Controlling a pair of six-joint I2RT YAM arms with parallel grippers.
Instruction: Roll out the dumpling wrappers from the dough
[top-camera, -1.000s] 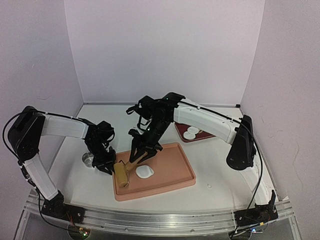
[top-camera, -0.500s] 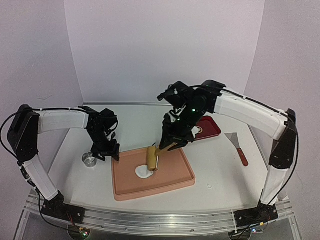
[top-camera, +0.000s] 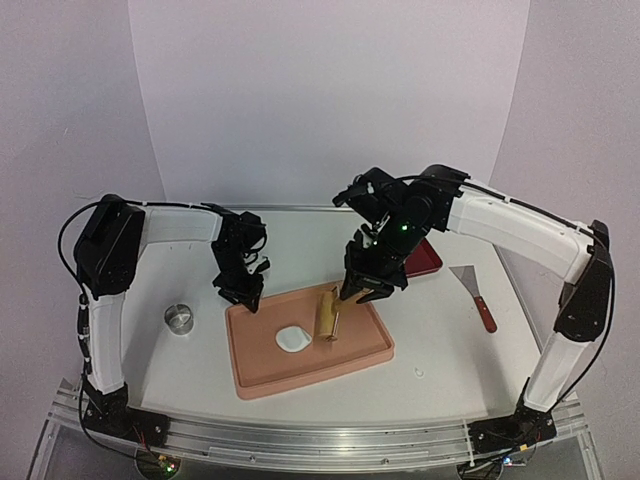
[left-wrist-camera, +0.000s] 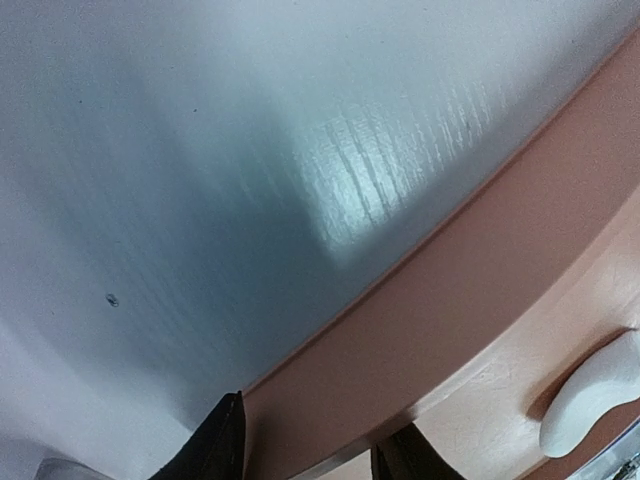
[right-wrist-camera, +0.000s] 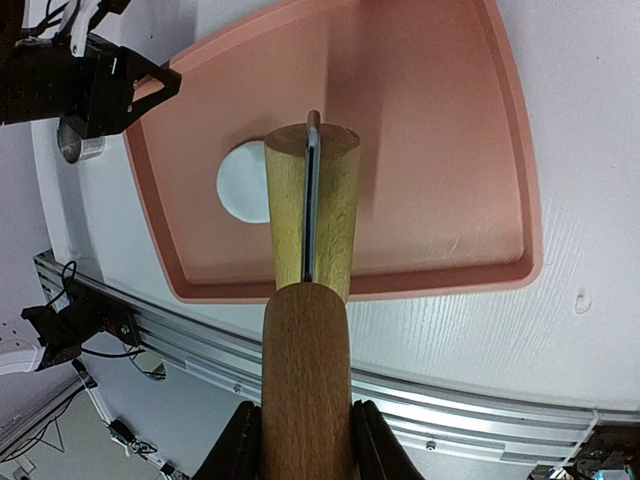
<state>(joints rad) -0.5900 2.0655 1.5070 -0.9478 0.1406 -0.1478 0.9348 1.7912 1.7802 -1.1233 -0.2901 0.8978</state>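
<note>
The dough (top-camera: 292, 339) is a small white flattened blob on the floor of the pink tray (top-camera: 350, 358). My right gripper (top-camera: 363, 288) is shut on the handle of a wooden rolling pin (top-camera: 329, 314), which slants down over the tray just right of the dough. In the right wrist view the handle (right-wrist-camera: 305, 390) fills my right gripper (right-wrist-camera: 305, 440), and the roller (right-wrist-camera: 312, 210) half covers the dough (right-wrist-camera: 238, 185). My left gripper (top-camera: 240, 291) sits at the tray's far left corner. In the left wrist view my left gripper (left-wrist-camera: 318, 418) is shut across the tray rim (left-wrist-camera: 470, 260). The dumpling wrappers are hidden.
A metal ring cutter (top-camera: 180, 318) stands on the table left of the tray. A dark red tray (top-camera: 428, 258) shows partly behind my right arm. A scraper with a red handle (top-camera: 476, 295) lies at the right. White walls close in the back and sides.
The left gripper let go near the pin, moved to the tray's far left corner and closed on its rim. The right arm carried the pin rightward across the dough. The tray turned slightly.
</note>
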